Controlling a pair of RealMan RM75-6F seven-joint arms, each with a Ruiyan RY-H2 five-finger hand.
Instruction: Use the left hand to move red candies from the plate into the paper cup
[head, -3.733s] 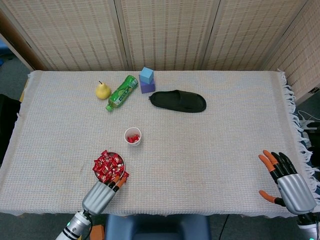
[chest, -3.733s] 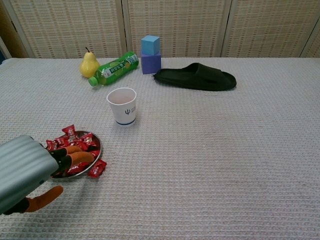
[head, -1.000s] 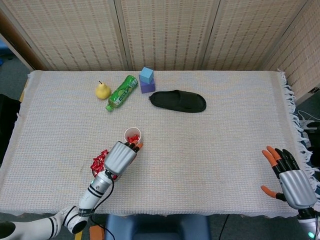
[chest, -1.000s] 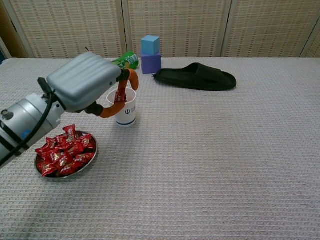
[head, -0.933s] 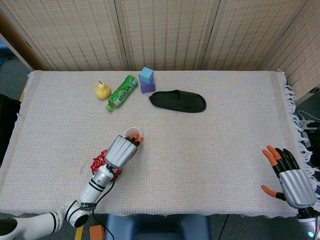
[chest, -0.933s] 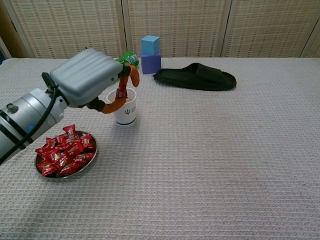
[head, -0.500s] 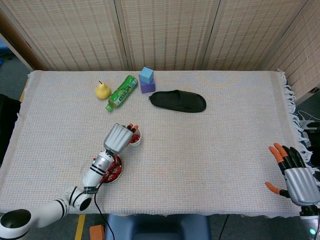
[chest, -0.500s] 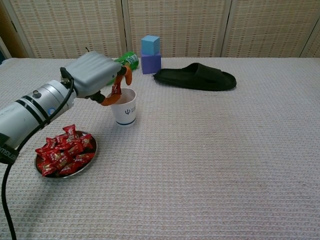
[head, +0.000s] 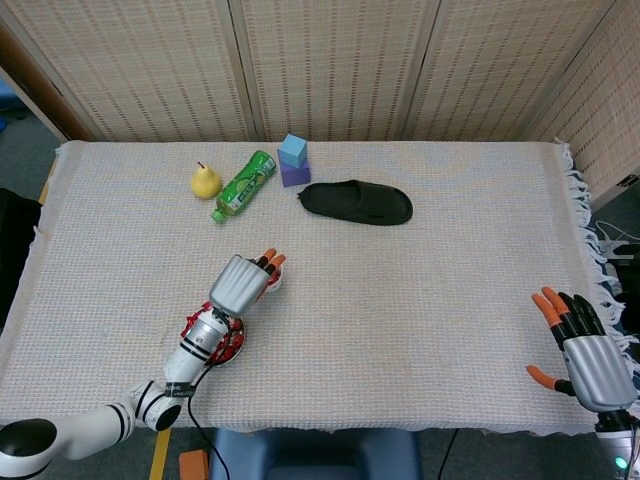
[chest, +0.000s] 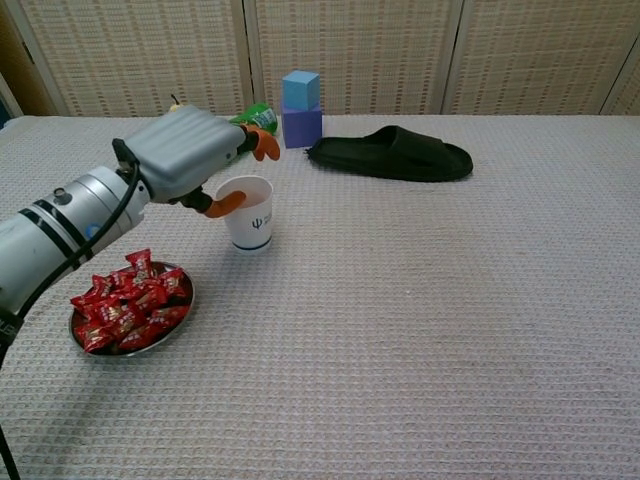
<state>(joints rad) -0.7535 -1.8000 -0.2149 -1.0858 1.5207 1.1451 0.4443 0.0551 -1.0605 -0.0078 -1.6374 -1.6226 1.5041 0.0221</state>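
Observation:
My left hand (head: 240, 282) (chest: 185, 150) hovers over the white paper cup (chest: 248, 212), fingers apart, with no candy between them. From the head view the hand covers most of the cup. The metal plate (chest: 122, 352) lies to the left of the cup, nearer the table's front edge, piled with red candies (chest: 130, 305) (head: 222, 342). My right hand (head: 585, 352) rests open at the table's front right corner, far from both, and appears only in the head view.
At the back of the table are a yellow pear (head: 206, 181), a green bottle (head: 243, 184) lying on its side, two stacked blue and purple blocks (head: 293, 160) (chest: 301, 108), and a black slipper (head: 357, 202) (chest: 390, 154).
My left hand carried a red candy from the plate to above the cup. The candy pinched half a second ago is gone from the fingers, which have spread. The right hand barely moved.

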